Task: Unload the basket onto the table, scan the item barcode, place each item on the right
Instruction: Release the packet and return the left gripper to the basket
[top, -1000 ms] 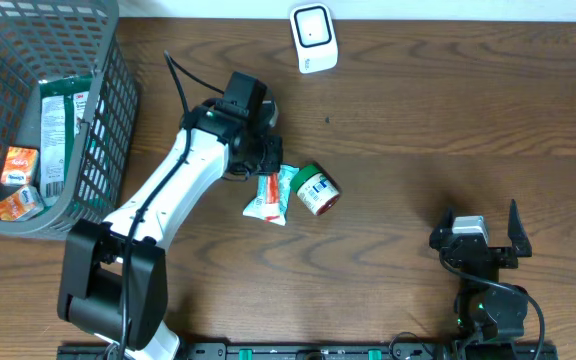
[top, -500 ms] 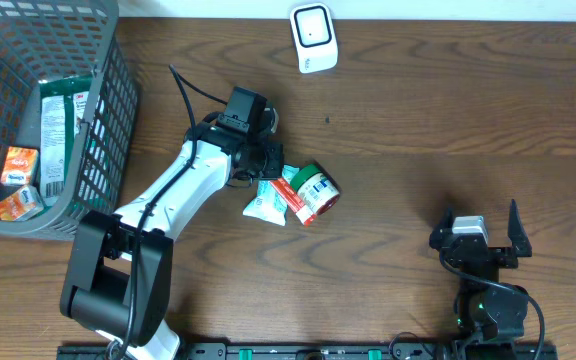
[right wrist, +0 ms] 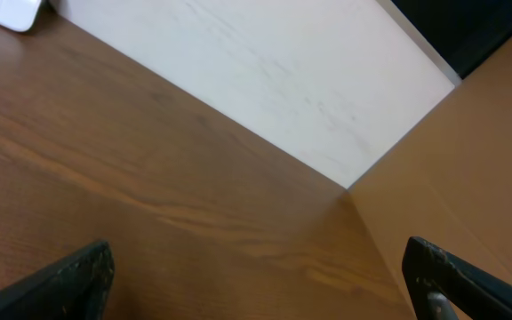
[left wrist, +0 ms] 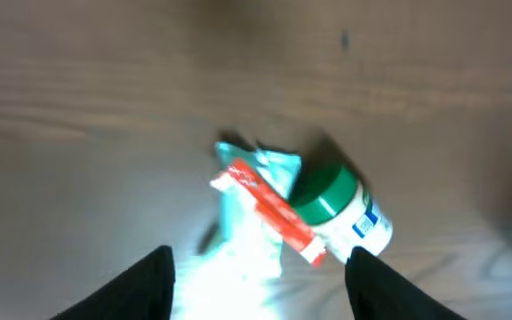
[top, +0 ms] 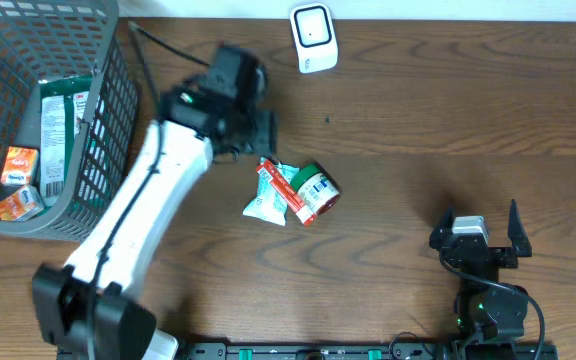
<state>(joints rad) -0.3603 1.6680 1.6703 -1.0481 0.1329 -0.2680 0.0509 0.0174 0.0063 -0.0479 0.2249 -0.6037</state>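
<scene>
A teal-and-white pouch (top: 266, 203) with a red-and-white strip (top: 280, 187) across it lies mid-table, leaning on a white jar with a green lid (top: 317, 190). The left wrist view shows the pouch (left wrist: 254, 233), the strip (left wrist: 272, 210) and the jar (left wrist: 345, 209) below my left gripper (left wrist: 260, 293). That gripper is open, holds nothing, and hovers above and just behind the pile (top: 256, 132). The white barcode scanner (top: 313, 38) stands at the table's far edge. My right gripper (top: 478, 232) rests open and empty at the near right (right wrist: 265, 284).
A grey mesh basket (top: 108, 120) at the far left holds several packets. A light wall panel (right wrist: 265, 80) runs along the table's far side in the right wrist view.
My left gripper has opened and let go of the red-and-white strip, then risen and drawn back toward the far left. The strip now rests against the jar. The right arm has not moved.
</scene>
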